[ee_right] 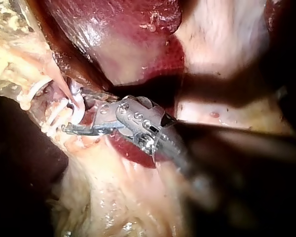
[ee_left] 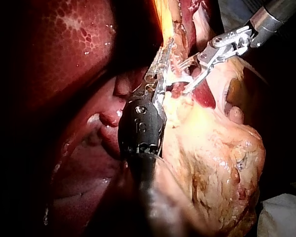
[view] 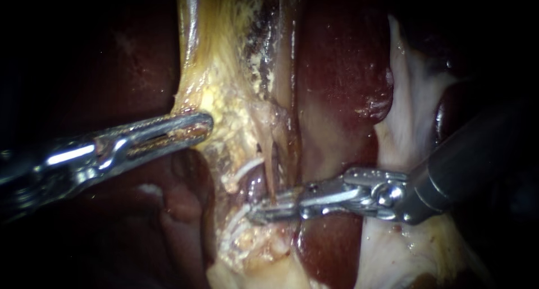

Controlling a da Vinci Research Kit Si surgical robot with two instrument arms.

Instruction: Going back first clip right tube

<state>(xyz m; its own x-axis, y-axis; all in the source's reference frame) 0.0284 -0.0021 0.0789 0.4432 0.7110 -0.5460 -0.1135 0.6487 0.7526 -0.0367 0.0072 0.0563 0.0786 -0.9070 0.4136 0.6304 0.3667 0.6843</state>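
The right instrument (view: 259, 210) comes in from 3 o'clock, its jaws pointing to 9 o'clock and ending just below the centre of the endoscope view. In the right wrist view (ee_right: 79, 111) a white clip shows between the jaws, and they hold it around the thin pink tube. The thin pink tube (view: 270, 168) runs from 12 to 6 o'clock down to the jaw tips. It passes between them. A white clip (view: 247, 168) lies across the tissue at 11 o'clock from the tips, and a second clip (view: 233, 224) at 7 o'clock, close beside them. The left instrument (view: 205, 126) enters from 9 o'clock. Its jaws are closed on the edge of the yellow tissue (view: 236, 98), well apart from the tube. The dark red liver (view: 342, 53) lies at 1 o'clock.
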